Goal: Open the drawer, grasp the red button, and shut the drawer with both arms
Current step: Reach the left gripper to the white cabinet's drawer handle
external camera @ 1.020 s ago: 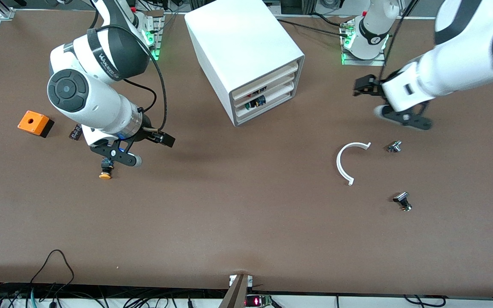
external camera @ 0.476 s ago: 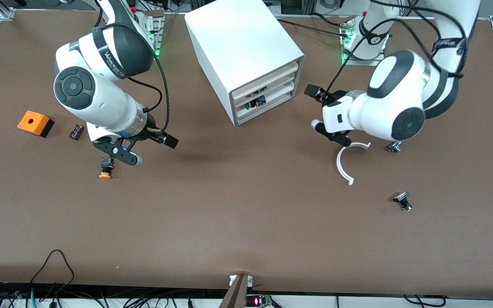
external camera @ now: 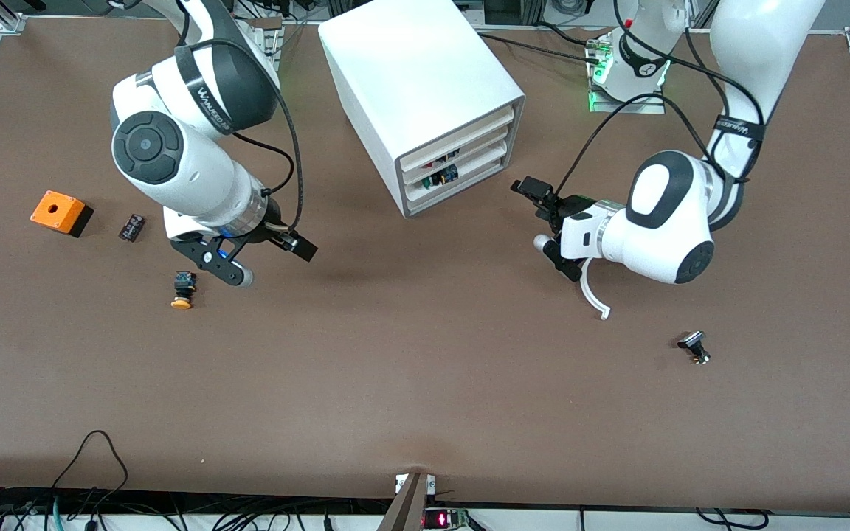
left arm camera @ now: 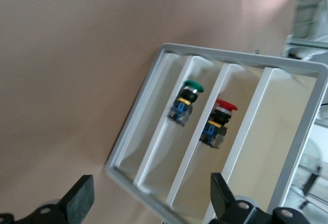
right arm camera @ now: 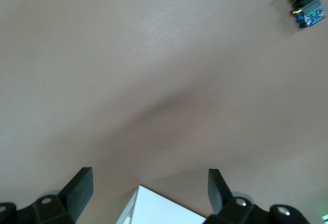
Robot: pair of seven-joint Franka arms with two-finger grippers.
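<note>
Within the shut middle drawer of your cabinet sits the red button, the left gripper spread before it, the right gripper spread over bare table.

A yellow-capped button lies on the brown table.

The left gripper is swung in from the left arm's end of the table — now held low in front of the cabinet, over one end of the white curved strip, jaws spread as before. The small metal part seen beside that strip is now hidden by the arm. The right gripper is shifted slightly toward the cabinet, clear of the yellow-capped button.
</note>
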